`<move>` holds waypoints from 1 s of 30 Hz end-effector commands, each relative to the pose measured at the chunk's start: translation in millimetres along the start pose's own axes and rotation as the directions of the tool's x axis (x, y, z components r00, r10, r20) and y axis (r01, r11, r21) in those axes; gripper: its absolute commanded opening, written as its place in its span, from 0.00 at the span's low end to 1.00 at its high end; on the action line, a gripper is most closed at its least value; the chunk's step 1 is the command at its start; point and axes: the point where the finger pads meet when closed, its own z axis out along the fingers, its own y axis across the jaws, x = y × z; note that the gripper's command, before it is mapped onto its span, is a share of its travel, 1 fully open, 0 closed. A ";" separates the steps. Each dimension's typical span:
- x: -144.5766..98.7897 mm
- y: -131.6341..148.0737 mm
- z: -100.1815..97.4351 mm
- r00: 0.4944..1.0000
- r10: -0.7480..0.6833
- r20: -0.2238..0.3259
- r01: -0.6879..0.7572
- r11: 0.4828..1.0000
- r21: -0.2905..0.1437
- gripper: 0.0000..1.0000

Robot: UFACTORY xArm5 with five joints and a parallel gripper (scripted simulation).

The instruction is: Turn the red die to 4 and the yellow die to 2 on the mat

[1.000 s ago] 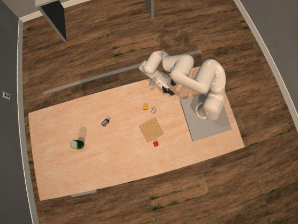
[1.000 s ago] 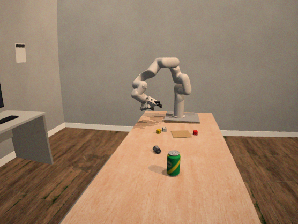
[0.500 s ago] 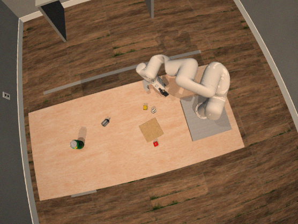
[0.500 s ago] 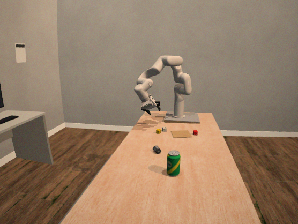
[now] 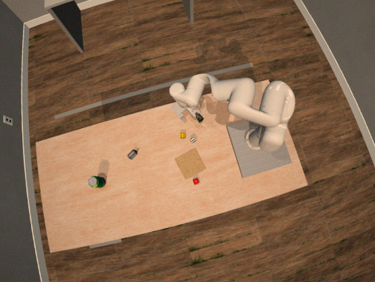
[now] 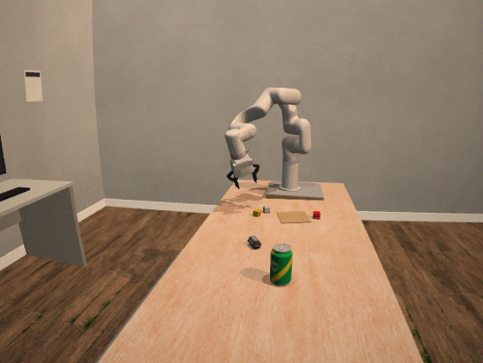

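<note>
The tan mat (image 5: 190, 163) lies flat on the table, also seen in the side view (image 6: 294, 216). The red die (image 5: 195, 181) (image 6: 316, 214) sits on the table just off the mat's edge. The yellow die (image 5: 182, 135) (image 6: 256, 212) and the white die (image 5: 193, 139) (image 6: 266, 209) sit close together on the table, off the mat on its other side. My gripper (image 6: 243, 177) (image 5: 193, 116) is open and empty, pointing down, well above the table near its edge, a short way from the yellow die.
A green soda can (image 5: 96, 181) (image 6: 281, 263) stands upright far from the dice. A small dark object (image 5: 132, 154) (image 6: 254, 242) lies between the can and the dice. The arm's grey base plate (image 5: 257, 152) sits beside the mat.
</note>
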 end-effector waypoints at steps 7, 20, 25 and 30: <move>43.0 16.7 -31.6 0.961 -0.268 -0.070 0.245 0.940 -0.239 1.00; 61.2 19.9 -48.8 0.922 -0.381 -0.067 0.337 0.877 -0.342 1.00; 61.2 19.9 -48.8 0.922 -0.381 -0.067 0.337 0.877 -0.342 1.00; 61.2 19.9 -48.8 0.922 -0.381 -0.067 0.337 0.877 -0.342 1.00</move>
